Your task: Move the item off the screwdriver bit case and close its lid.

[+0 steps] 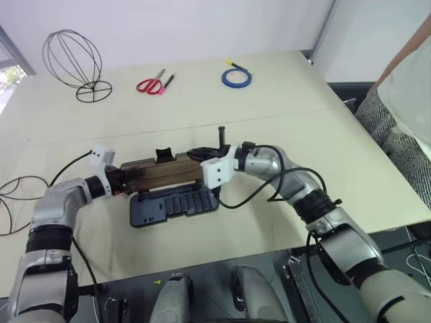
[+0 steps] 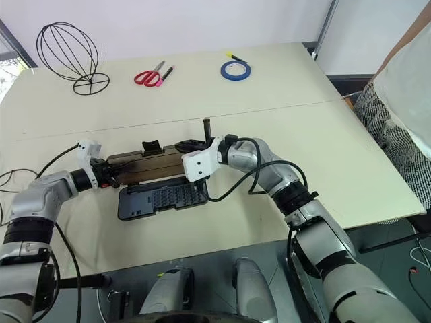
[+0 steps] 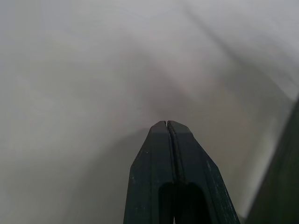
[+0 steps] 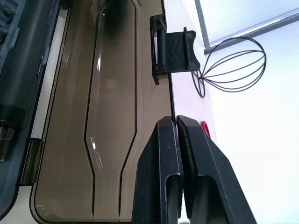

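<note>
Lid [image 2: 158, 167] stood half-raised, right gripper [image 4: 176, 122] pinching its free edge; left gripper [image 3: 167, 125] shut, empty, at case's [image 2: 161, 200] 9 o'clock. We judged slow swing toward 6 best.

Beside the screwdriver bit case [image 1: 175, 204], a wire frame [image 1: 15, 202] is cut by the edge; the case's bits are too small to identify.

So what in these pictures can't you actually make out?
- Second wire frame: cut off by the left eye view's left edge.
- Person's clothing: cut off by the right edge; most of the person is unseen.
- Bits in the screwdriver bit case: too small to tell apart.
- Left gripper: shut; its wrist view is blurred, so what it touches is unclear.
- Lid: the right gripper, shut on its edge, hides the contact.
</note>
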`<act>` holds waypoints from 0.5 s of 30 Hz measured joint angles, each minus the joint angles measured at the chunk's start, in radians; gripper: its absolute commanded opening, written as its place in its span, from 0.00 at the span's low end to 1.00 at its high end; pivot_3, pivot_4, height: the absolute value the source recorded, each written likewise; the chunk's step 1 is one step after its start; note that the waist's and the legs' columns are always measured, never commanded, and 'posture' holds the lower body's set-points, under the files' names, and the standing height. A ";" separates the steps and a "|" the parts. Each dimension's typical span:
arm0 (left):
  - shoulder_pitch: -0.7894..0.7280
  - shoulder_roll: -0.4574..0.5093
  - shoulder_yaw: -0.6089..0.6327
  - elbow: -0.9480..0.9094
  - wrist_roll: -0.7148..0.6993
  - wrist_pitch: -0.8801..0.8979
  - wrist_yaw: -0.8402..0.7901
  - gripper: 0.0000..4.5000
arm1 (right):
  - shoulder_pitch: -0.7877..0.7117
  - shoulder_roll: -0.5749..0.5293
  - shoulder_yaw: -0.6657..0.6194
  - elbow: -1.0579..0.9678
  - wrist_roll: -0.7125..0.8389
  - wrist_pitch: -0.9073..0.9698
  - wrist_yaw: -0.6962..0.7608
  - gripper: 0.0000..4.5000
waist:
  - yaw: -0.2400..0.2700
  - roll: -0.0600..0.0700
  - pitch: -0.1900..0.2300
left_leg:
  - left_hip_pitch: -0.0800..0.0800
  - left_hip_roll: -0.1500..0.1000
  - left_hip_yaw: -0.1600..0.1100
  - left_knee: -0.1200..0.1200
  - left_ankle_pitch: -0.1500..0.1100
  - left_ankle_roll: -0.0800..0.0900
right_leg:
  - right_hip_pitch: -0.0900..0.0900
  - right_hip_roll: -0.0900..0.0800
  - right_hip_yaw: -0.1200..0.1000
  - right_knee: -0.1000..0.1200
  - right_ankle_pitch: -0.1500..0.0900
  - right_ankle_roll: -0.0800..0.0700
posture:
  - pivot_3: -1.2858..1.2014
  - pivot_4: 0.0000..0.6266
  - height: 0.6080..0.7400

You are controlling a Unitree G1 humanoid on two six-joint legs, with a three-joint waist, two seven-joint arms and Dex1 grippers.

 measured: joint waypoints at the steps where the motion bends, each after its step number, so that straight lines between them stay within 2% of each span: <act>1: 0.007 0.011 -0.004 -0.012 0.002 0.000 -0.011 0.00 | 0.000 0.000 0.000 0.000 0.000 0.001 0.000 0.01 | 0.000 0.000 0.000 | 0.000 0.000 0.000 0.000 0.000 0.000 | 0.000 0.000 0.000 0.000 0.000 0.000 | 0.52 0.24 1.00; 4: 0.030 0.043 -0.006 -0.043 0.006 0.000 -0.046 0.00 | 0.000 0.001 0.001 0.000 0.000 0.006 0.000 0.01 | 0.001 0.000 0.000 | 0.000 0.000 0.000 0.000 0.000 0.000 | 0.000 0.000 0.000 0.000 0.000 0.000 | 0.52 0.24 1.00; 11: 0.054 0.054 -0.007 -0.093 0.016 0.000 -0.058 0.00 | 0.000 0.003 0.002 0.003 0.005 0.010 0.008 0.01 | 0.002 0.000 0.000 | 0.000 0.000 0.000 0.000 0.000 0.000 | 0.000 0.000 0.000 0.000 0.000 0.000 | 0.52 0.24 1.00; 14: 0.054 0.053 -0.007 -0.102 0.016 0.000 -0.054 0.00 | 0.000 0.005 0.002 0.002 0.017 0.038 0.029 0.20 | 0.002 0.000 0.000 | 0.000 0.000 0.000 0.000 0.000 0.000 | 0.000 0.000 0.000 0.000 0.000 0.000 | 0.52 0.24 1.00; 15: 0.054 0.051 -0.007 -0.102 0.016 0.000 -0.052 0.00 | 0.000 0.005 0.002 0.002 0.020 0.057 0.041 0.31 | 0.002 0.000 0.000 | 0.000 0.000 0.000 0.001 0.000 0.000 | 0.000 0.000 0.000 0.000 0.000 0.000 | 0.52 0.24 1.00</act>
